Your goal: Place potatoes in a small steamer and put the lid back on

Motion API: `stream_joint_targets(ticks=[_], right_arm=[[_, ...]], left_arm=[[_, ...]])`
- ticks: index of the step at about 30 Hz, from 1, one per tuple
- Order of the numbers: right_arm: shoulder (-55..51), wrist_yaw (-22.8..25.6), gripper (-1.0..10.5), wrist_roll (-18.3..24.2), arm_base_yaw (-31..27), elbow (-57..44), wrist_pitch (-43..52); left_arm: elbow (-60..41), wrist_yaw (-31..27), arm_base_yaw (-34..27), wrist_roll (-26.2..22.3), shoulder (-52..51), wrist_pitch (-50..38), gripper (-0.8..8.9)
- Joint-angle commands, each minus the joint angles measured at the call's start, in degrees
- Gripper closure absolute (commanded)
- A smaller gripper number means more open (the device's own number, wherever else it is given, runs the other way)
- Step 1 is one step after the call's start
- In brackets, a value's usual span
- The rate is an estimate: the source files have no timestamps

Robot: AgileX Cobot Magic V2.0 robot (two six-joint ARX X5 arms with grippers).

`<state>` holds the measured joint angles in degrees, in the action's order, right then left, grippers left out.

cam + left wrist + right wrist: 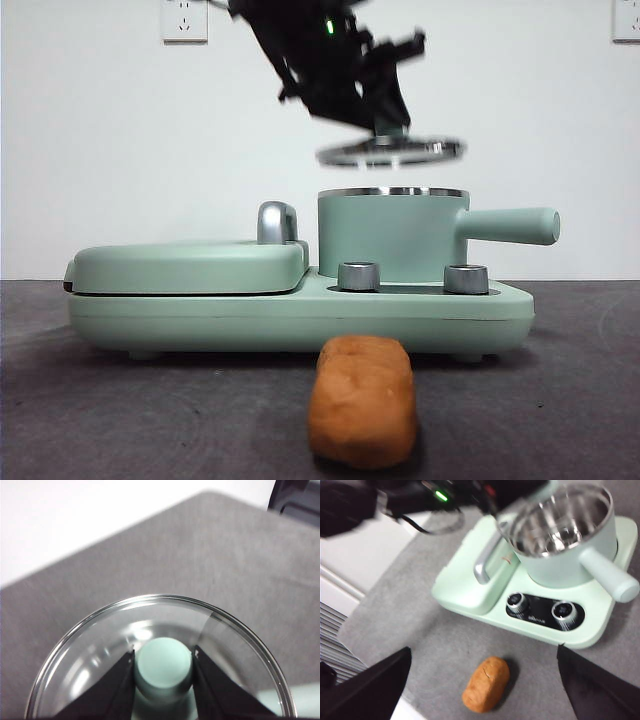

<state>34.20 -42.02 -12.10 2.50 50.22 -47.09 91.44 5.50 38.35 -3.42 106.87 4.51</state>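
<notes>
The left gripper (163,667) is held above the small steamer (392,236), its arm entering the front view from the top and slanting down toward the pot. Its two black jaws are closed on the mint-green knob (164,662) of the lid (391,151), one jaw at each side of the knob. The lid is carried clear of the pot's steel rim, slightly tilted, with a gap seen between them in the front view. The right gripper (480,690) is raised over the table's near side, its jaws spread wide and nothing held between them.

The lid is seen as a round glass disc with a thin steel rim. The small steamer is shown uncovered, its shiny steel inside bare of food, its stubby green handle (510,226) pointing sideways. It is seated on a mint-green cooker base (300,315), beside a closed flat griddle (190,265) with a chrome handle (277,222).

One potato (363,400) is counted, an oblong orange-brown lump with a rough matte skin, laid on the grey table (120,410) just in front of the base and apart from it. One lid, one pot and two steel dials (517,603) on the base are counted.
</notes>
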Motion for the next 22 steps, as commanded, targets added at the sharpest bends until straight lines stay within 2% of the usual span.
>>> stream_joint_targets(ticks=[1,10,15,22], right_arm=[[1.7,2.5,4.8,-1.2,2.8,1.4,0.3],[10.3,17.4,4.8,-7.6,19.1,2.3,1.2],[18.4,25.4,4.8,-14.1,30.3,2.4,5.2],[31.7,31.8,4.8,-20.7,40.6,3.2,10.8]], left_arm=[[2.2,0.1,-0.1,-0.2,-2.5,-0.3,7.99],[2.2,0.1,-2.0,-0.5,-9.5,11.2,7.99],[2.2,0.1,-4.2,-0.4,-13.2,14.8,7.99],[2.2,0.1,-8.2,-0.4,-17.6,18.6,7.99]])
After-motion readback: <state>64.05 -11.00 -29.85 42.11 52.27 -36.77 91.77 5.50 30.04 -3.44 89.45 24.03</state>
